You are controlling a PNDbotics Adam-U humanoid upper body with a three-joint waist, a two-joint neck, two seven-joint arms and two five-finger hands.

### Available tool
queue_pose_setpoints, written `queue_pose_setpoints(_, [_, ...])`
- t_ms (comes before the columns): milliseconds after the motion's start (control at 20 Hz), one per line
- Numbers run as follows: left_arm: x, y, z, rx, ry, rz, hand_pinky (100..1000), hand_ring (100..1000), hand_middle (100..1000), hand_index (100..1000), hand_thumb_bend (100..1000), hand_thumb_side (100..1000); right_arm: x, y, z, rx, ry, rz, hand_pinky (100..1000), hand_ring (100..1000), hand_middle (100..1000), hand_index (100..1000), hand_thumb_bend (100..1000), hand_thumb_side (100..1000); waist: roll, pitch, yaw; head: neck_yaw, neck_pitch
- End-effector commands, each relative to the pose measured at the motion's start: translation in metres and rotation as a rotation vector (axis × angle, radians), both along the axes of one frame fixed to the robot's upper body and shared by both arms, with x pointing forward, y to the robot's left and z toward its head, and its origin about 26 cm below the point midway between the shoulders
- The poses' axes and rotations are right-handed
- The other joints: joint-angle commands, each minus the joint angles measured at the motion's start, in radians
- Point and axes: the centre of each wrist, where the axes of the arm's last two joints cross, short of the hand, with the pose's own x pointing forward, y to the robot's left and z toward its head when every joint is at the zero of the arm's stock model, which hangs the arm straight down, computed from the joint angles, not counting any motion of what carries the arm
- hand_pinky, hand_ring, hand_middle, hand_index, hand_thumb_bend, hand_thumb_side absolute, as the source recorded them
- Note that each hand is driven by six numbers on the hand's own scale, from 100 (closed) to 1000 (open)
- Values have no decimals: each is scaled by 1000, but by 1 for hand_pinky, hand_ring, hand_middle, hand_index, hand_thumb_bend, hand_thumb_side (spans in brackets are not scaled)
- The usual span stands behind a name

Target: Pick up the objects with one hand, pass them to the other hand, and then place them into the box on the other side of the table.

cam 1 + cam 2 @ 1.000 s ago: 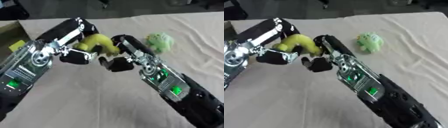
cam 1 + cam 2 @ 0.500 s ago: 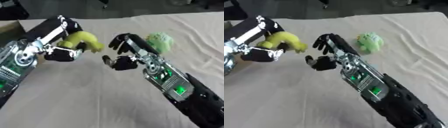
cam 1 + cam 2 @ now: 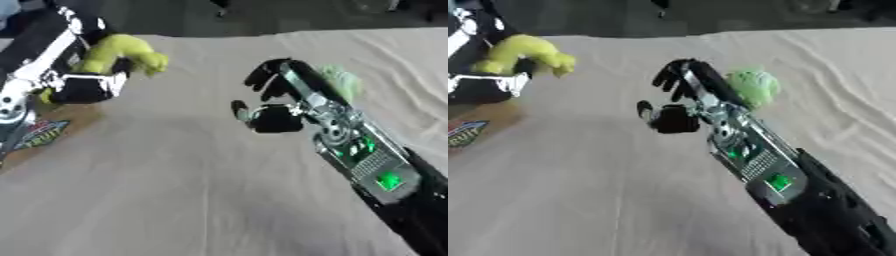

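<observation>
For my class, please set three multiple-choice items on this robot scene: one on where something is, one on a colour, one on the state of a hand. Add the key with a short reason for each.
1. Where is the pale green object?
A. On the cloth just beyond the right hand
B. In the left hand
C. Inside the box

2. What colour is the soft object that the left hand carries?
A. Red
B. Yellow-green
C. Blue

3. How is the right hand?
A. Curled round the toy
B. Open and holding nothing
C. Out of view

Key: 1 A, it lies on the cloth past the hand's fingers. 2 B, it shows yellow-green in the left hand, above the box. 3 B, its fingers are spread and nothing is in them.
</observation>
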Motion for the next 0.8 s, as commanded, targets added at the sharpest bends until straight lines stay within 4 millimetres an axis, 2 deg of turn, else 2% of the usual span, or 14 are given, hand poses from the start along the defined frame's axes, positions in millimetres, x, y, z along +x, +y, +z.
queue_pose_setpoints(50, [-1,27,18,-4,-83,121,485,541,398,481,100,100,-1,-14,12,14,-57,-53,725,608,599,671,251,308,-1,-15,3,22,-8])
queue_pose_setpoints(200, [4,48,18,-31,-99,222,479,539,396,480,100,100,1,-24,13,31,-74,-104,728,613,604,675,247,334,-2,-15,4,46,-13])
queue_pose_setpoints(500, [15,85,13,-84,-103,388,473,538,394,480,100,100,3,-41,16,59,-115,-188,729,609,599,672,295,298,-4,-14,4,95,-24])
queue_pose_setpoints(800, [30,123,-5,-113,-36,564,476,540,400,487,100,100,4,-57,20,73,-159,-274,729,605,595,668,305,292,-6,-14,1,124,-33])
